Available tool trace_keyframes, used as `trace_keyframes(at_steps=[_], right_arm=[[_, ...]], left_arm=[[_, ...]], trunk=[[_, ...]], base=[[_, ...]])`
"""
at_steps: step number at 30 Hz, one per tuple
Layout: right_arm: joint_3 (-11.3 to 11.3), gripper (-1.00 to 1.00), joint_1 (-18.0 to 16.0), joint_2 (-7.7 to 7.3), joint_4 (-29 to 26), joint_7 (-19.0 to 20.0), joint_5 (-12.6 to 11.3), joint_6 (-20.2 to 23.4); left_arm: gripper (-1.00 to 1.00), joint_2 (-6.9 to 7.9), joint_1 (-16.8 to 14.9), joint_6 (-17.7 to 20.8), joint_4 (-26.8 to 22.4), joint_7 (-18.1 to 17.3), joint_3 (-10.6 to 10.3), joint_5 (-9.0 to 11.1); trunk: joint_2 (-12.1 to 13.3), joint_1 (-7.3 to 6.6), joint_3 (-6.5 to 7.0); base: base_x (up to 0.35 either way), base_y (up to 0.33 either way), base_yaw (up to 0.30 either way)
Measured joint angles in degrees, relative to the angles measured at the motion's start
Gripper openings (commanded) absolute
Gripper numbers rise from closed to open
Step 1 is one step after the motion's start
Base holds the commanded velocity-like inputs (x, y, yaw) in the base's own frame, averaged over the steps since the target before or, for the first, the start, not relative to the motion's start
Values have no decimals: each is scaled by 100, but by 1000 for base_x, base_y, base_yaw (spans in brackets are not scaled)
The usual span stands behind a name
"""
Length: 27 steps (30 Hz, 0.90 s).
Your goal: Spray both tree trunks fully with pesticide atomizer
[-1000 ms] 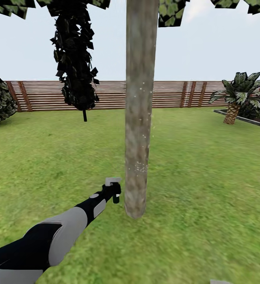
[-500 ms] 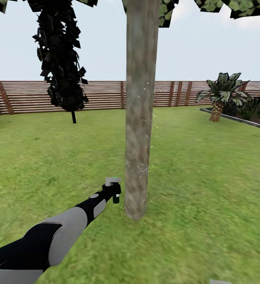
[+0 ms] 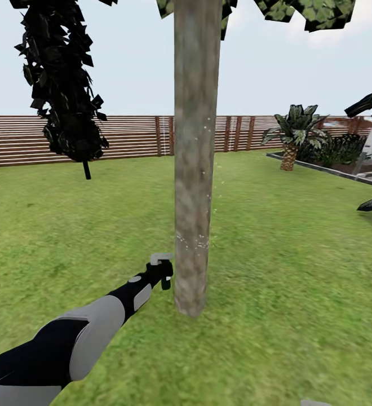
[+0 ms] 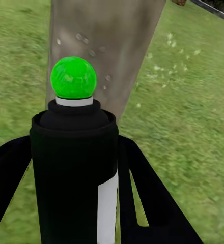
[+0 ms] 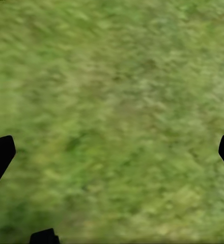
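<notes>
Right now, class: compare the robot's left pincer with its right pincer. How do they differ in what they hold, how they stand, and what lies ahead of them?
The left pincer is clamped on the pesticide atomizer; the right pincer holds nothing. The left one's fingers press the bottle's sides; the right one's black tips sit wide apart at the picture's edges. The left faces the tree trunk, speckled with pale droplets; the right faces only lawn. Both have black fingers.

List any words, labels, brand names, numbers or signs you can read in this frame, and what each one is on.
No readable text anywhere.
Spray bottle in the left pincer: its white label strip is blank where it shows.
Tree trunk: pale specks only, no marks or signs.
Wooden fence: plain slats, no lettering.
Right pincer: black fingers over the lawn, nothing written.
</notes>
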Motion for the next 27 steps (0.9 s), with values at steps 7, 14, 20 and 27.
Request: trace_keyframes(at_steps=[7, 14, 20, 27], right_arm=[[-5, 100, 3, -27, 0, -13, 3, 7], [-5, 100, 2, -36, 0, -26, 3, 8], [-4, 100, 3, -37, 0, -27, 4, 8], [1, 100, 3, -29, 0, -30, 4, 16]], left_arm=[[-100, 0, -2, 3354, -2719, -3, -32, -3], [-100, 0, -1, 4895, -4407, -1, -41, -14], [-100, 0, -301, 6242, -5250, 19, -39, -28], [-100, 0, -1944, 6802, -4832, 22, -24, -28]], trunk=[[-1, 0, 1], [0, 0, 0], [0, 0, 1], [0, 0, 2]], base=[[1, 3, -1], [0, 0, 0], [0, 0, 0], [0, 0, 0]])
